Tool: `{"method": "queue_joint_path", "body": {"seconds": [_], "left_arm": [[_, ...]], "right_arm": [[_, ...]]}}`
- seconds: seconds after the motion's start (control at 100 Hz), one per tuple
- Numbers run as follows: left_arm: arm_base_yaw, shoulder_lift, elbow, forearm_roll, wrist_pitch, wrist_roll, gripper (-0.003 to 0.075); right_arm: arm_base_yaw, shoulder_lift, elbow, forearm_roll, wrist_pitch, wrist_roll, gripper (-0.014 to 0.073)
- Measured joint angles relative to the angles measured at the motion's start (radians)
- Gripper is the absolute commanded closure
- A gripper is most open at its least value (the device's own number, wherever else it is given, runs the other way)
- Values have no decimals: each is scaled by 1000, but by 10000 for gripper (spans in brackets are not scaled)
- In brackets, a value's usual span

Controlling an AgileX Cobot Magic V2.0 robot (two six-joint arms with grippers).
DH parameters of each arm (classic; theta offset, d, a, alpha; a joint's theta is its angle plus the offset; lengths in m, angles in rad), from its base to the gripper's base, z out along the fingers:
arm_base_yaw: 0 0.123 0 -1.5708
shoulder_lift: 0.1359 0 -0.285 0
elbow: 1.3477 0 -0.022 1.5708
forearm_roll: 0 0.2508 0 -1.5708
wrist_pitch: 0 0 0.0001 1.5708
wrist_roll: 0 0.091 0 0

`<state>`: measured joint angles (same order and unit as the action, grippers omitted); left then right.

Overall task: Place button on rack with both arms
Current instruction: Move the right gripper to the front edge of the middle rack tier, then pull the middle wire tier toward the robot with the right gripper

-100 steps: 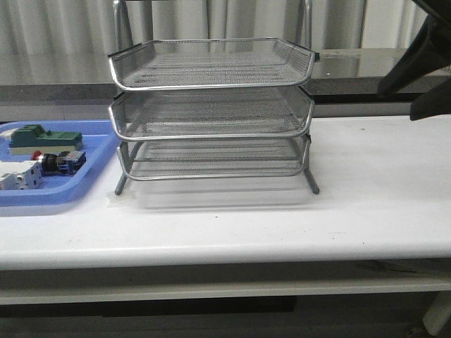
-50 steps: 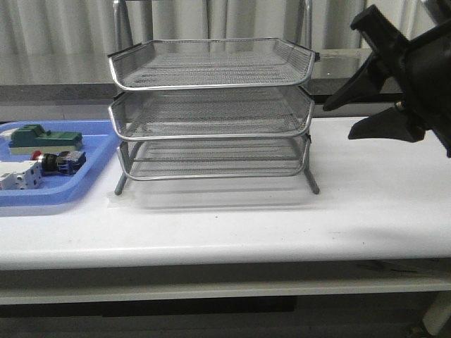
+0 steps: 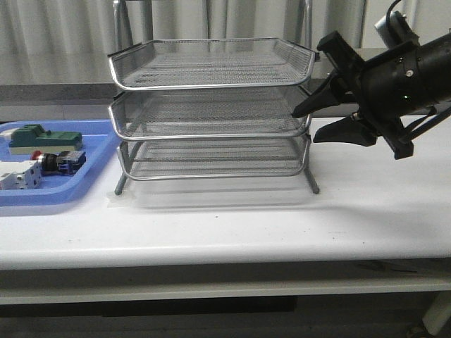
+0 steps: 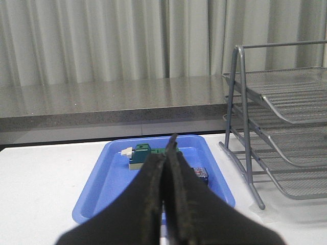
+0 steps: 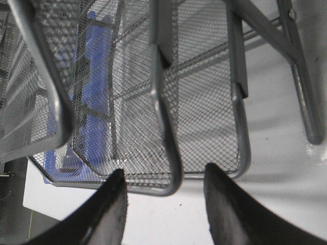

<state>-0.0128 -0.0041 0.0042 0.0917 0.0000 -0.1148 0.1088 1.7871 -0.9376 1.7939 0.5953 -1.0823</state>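
1. Rack [image 3: 211,113] stands on the white table [image 3: 282,225], three mesh tiers stacked; used here as the landmark
2. Right arm [image 3: 405,74] reaches in from the rack's right side, level with the middle tier
3. Right gripper [image 3: 304,124] has its fingers spread apart, holding nothing; upper fingertip is at the right front corner of the middle tier, lower finger sits just off the rack's right edge, level with the gap above the bottom tier
4. Right wrist view: the two dark fingers [image 5: 110,209] straddle the rim of a mesh tray corner [image 5: 171,178]; whether either finger touches the wire cannot be told
5. Blue tray [image 3: 84,186] lies on the table left of the rack, close to its left foot but apart from it
6. Button [image 3: 60,163] lies on its side in the blue tray, left of the rack's bottom tier; red cap end points away from the rack, bluish end toward it
7. Green block [image 3: 42,137] sits in the same tray behind the button; white block [image 3: 17,176] sits beside the button, farther from the rack
8. Left gripper [image 4: 166,153] shows only in the left wrist view: fingers pressed together, nothing between them, short of the blue tray [image 4: 110,184] and clear of the rack [image 4: 276,122]
9. Button not touched by either gripper; no tier of the rack holds it
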Motion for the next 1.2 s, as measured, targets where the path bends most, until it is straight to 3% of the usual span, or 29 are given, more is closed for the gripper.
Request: {"method": "queue_joint_path", "body": {"seconds": [0.17, 0.43, 0.74, 1.2], "left_arm": [[0, 0, 0, 0, 0, 0, 741], [0, 0, 0, 0, 0, 0, 741], [0, 0, 0, 0, 0, 0, 741], [0, 0, 0, 0, 0, 0, 741]], "right_arm": [[0, 63, -58, 0, 9, -2, 235], [0, 122, -118, 2, 68, -2, 363], [0, 125, -122, -5, 66, -17, 657], [-8, 115, -53, -35, 142, -27, 662]]}}
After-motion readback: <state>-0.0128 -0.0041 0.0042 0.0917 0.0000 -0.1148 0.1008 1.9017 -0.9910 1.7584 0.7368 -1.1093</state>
